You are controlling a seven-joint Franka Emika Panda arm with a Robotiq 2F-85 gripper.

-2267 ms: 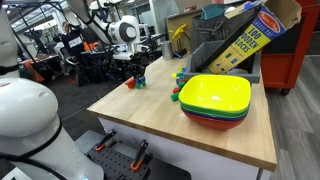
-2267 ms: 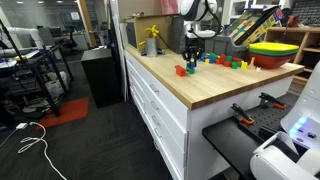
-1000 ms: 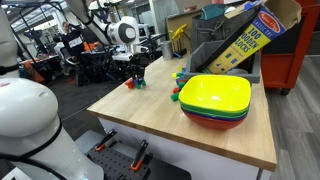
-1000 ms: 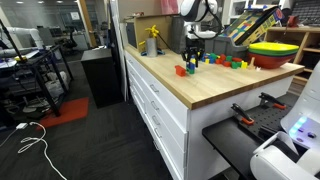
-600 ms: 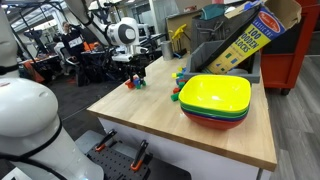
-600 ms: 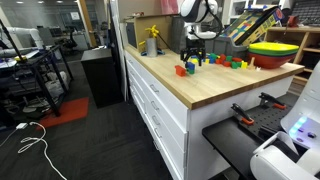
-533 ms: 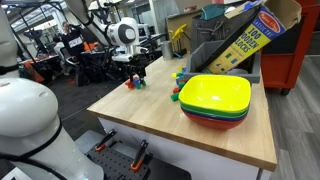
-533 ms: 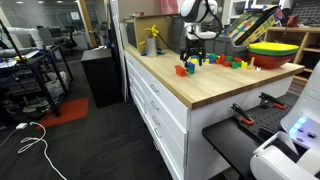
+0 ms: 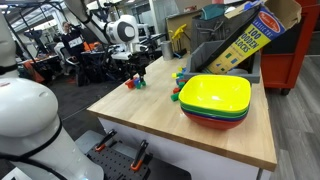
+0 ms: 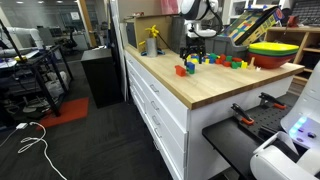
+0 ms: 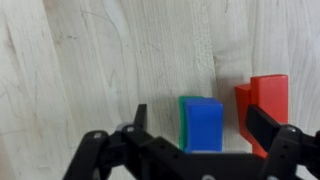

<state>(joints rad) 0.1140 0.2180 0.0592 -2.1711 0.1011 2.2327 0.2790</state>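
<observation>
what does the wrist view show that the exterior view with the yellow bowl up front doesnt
Only the wrist view: the gripper open on either side of the blue and green blocks, not touching them.
Only the exterior view: the stacked yellow, green and red plastic bowls and the tilted cardboard blocks box.
Both: the light wooden tabletop, the gripper, and small blue, green and red wooden blocks under it.

A long wooden table top [image 9: 150,118] fills the middle, with white drawers [image 10: 160,100] under it. The dark floor [image 10: 90,145] is at lower left, a black cabinet [image 10: 98,70] behind it. A red cabinet [image 9: 290,60] stands far right.
</observation>
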